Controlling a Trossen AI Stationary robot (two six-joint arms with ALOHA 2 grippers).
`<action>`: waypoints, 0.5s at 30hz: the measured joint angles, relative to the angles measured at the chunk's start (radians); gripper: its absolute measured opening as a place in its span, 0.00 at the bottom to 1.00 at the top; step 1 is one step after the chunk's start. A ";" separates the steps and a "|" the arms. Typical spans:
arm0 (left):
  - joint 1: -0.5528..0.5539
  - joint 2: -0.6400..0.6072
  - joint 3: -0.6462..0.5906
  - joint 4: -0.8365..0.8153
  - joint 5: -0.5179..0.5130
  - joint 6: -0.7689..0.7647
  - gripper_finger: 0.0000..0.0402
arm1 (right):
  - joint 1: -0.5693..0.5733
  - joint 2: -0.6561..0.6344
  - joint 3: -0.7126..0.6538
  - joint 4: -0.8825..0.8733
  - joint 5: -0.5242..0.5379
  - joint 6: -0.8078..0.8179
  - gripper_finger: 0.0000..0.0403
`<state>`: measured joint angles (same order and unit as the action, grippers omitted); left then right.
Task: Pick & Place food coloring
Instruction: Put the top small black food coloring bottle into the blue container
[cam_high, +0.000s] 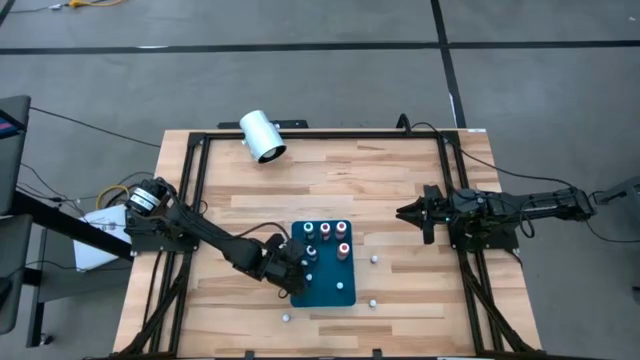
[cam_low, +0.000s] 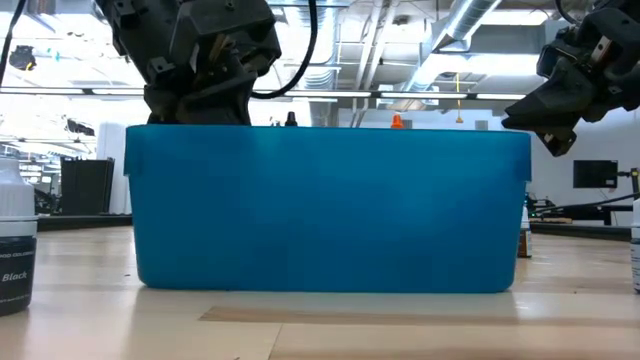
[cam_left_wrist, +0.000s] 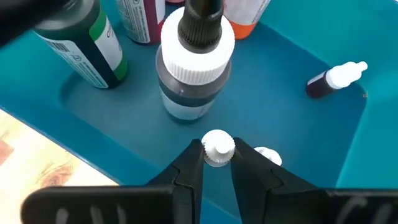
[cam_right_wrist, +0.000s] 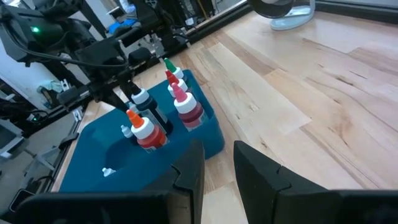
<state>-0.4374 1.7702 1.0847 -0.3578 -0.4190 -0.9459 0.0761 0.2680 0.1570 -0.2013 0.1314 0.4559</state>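
A teal tray (cam_high: 340, 290) near the table's front holds several upright food coloring bottles (cam_high: 326, 231). In the left wrist view a black-tipped bottle (cam_left_wrist: 196, 68) and a green one (cam_left_wrist: 87, 43) stand there, and a small dark bottle (cam_left_wrist: 336, 79) stands upright. My left gripper (cam_high: 300, 272) reaches down into the tray and is shut on a small white cap (cam_left_wrist: 217, 148). A second white cap (cam_left_wrist: 268, 155) lies just behind one finger. My right gripper (cam_high: 412, 213) waits at the table's right, open, with nothing between its fingers (cam_right_wrist: 186, 174). My left gripper pinches the small white cap by its ribbed side (cam_left_wrist: 217, 158) between its two fingertips. The fingers slant down into the tray from the table's left. The cap stands top up beside the black-tipped bottle. Whether it rests on the tray floor I cannot tell.
A large white cylinder (cam_high: 262, 136) lies on its side near the table's far edge. Small white-capped bottles stand on the wood around the tray. A bottle labelled Black (cam_low: 15, 245) stands at the low view's left edge. The tray's wall (cam_low: 330, 210) fills that view.
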 joint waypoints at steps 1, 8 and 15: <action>0.000 0.000 0.000 -0.001 0.000 0.000 0.14 | 0.000 0.000 0.000 0.000 0.000 0.000 0.19; 0.001 0.000 0.000 -0.005 -0.034 0.001 0.14 | 0.000 0.000 0.000 0.000 0.000 -0.001 0.19; 0.002 0.000 0.000 0.016 -0.024 0.005 0.14 | 0.000 0.000 0.000 0.000 0.000 -0.001 0.19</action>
<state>-0.4355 1.7702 1.0847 -0.3417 -0.4431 -0.9405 0.0761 0.2680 0.1570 -0.2016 0.1310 0.4549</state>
